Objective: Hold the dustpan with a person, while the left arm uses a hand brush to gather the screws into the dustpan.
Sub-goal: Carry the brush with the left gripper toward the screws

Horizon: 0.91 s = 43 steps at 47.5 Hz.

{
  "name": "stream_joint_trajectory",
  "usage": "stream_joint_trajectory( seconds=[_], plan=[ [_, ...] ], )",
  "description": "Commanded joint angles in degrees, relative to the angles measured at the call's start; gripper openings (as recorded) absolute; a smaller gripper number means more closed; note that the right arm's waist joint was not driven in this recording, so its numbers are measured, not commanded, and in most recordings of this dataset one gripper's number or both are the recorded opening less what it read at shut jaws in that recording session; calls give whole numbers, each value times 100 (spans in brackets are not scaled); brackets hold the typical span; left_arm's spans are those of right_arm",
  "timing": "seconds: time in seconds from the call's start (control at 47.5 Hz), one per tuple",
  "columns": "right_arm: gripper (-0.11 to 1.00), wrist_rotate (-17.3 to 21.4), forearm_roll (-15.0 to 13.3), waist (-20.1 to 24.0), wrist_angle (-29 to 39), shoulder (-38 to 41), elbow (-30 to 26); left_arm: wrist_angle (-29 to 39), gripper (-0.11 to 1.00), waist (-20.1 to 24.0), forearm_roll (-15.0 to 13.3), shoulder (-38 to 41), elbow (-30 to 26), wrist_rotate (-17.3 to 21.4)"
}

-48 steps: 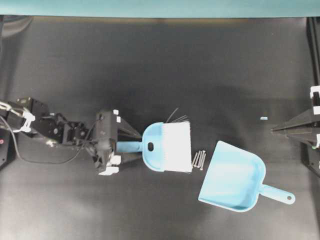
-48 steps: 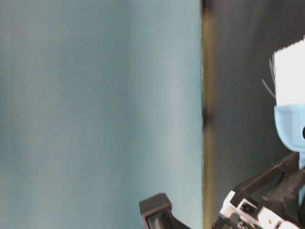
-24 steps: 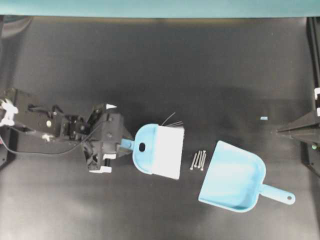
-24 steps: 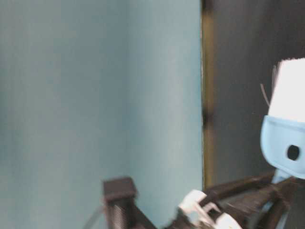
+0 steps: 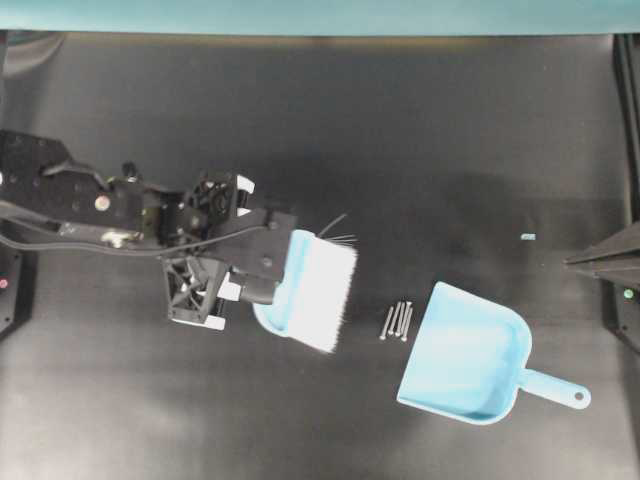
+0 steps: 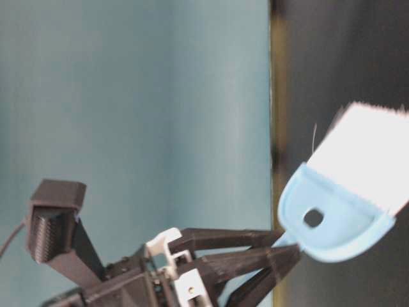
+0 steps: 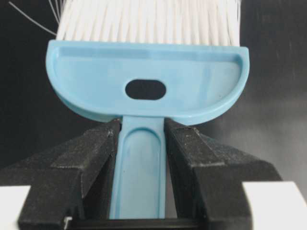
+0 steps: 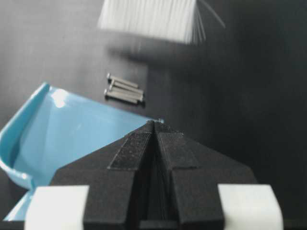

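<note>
Overhead view, left gripper clamped on hand brush handle, bristles tilted, right gripper together

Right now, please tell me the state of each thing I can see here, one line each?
Hand brush: held by its handle, tilted, bristles toward the screws.
Left tool: shut on the hand brush's handle.
Right tool: shut, holding nothing.
Screws: lying together before the dustpan's mouth.
Dustpan: flat on the table, unheld, nothing inside.
</note>
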Motion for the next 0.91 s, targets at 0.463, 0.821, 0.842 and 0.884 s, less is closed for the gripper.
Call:
stream_joint_trajectory(
  seconds=[0.463,0.821,0.842,0.884],
  plan=[
    [0,-35,-9,0,773,-316,-193,3445,31,62,53,1301,-2962,97],
    [0,-35,-9,0,773,-325,-193,3973,31,-26,53,1978,-3586,237],
    [0,-35,-9,0,773,-325,-193,3999,31,-26,53,2013,-3604,281],
    [0,-35,-9,0,773,-325,-193,4025,31,-53,53,2083,-3674,378]
  ],
)
